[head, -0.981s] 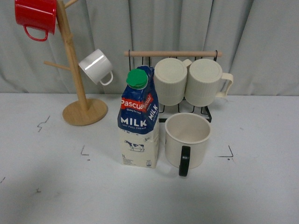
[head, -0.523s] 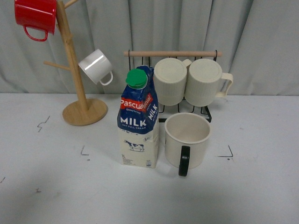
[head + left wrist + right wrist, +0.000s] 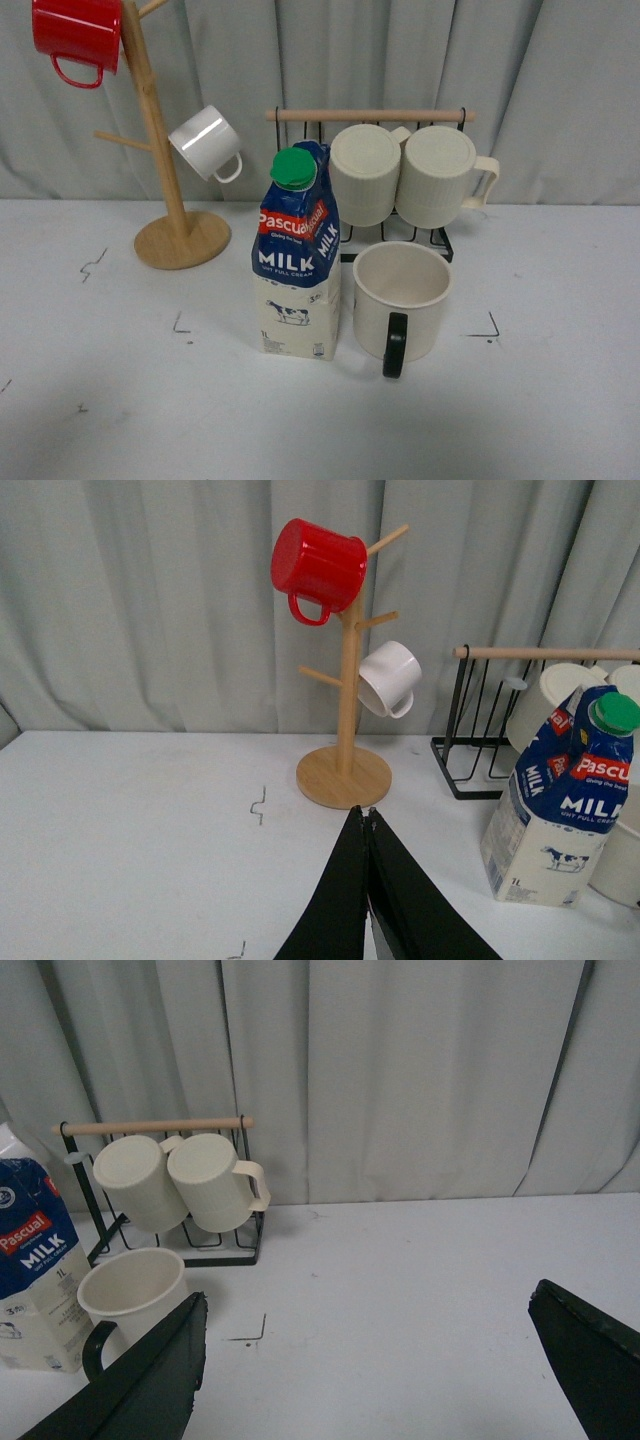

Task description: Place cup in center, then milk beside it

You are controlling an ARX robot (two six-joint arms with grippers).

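The cup (image 3: 402, 300), wide and cream with a black handle facing the front, stands upright on the white table between the corner marks. The milk (image 3: 296, 255), a blue and cream carton with a green cap, stands upright just left of it, nearly touching. Neither arm shows in the front view. My left gripper (image 3: 368, 815) is shut and empty, above the table left of the milk (image 3: 558, 800). My right gripper (image 3: 365, 1305) is open wide and empty, to the right of the cup (image 3: 130, 1295) and the milk (image 3: 35, 1260).
A black wire rack (image 3: 445, 245) with a wooden bar holds two ribbed cream mugs (image 3: 400, 175) behind the cup. A wooden mug tree (image 3: 165, 215) at the back left carries a red mug (image 3: 75, 35) and a white mug (image 3: 205, 142). Grey curtains hang behind.
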